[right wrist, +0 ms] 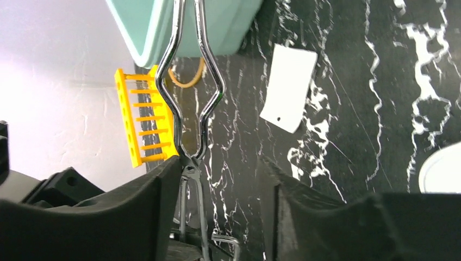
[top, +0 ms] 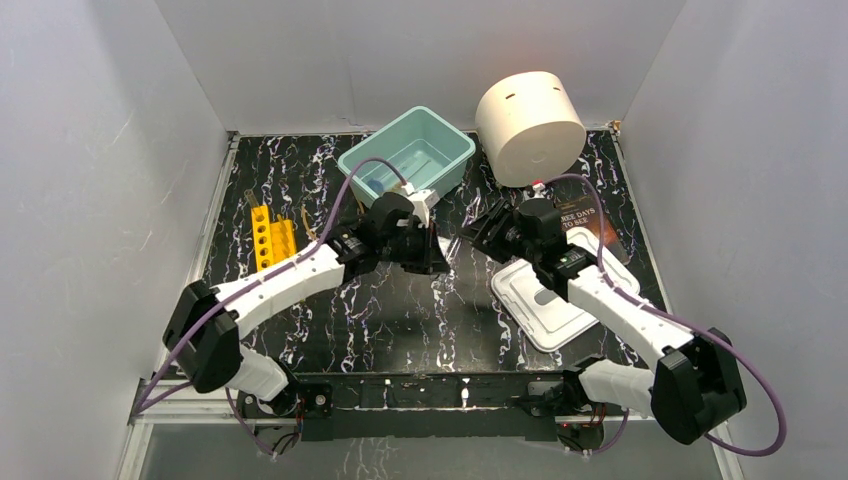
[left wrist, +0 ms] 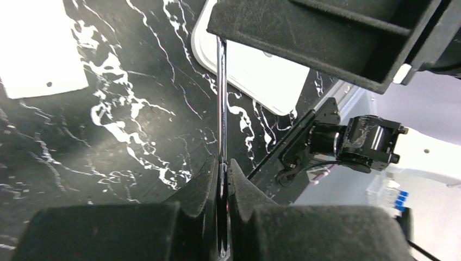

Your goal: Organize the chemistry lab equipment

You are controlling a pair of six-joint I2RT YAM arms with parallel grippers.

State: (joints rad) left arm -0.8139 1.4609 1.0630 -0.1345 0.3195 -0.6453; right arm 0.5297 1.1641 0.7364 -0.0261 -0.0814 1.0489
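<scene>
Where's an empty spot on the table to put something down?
The bare table near the front, between the yellow rack and white tray, is free. So is the back-left corner beside the teal bin. The right side is crowded: tray, dark book, cream cylinder.

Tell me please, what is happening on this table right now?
The two robot arms meet over the middle of the dark table. The left gripper has its jaws shut on thin metal tongs. The right gripper is at their middle, jaws open, with the tongs against one finger. A teal bin stands behind and a yellow rack to the left.
</scene>
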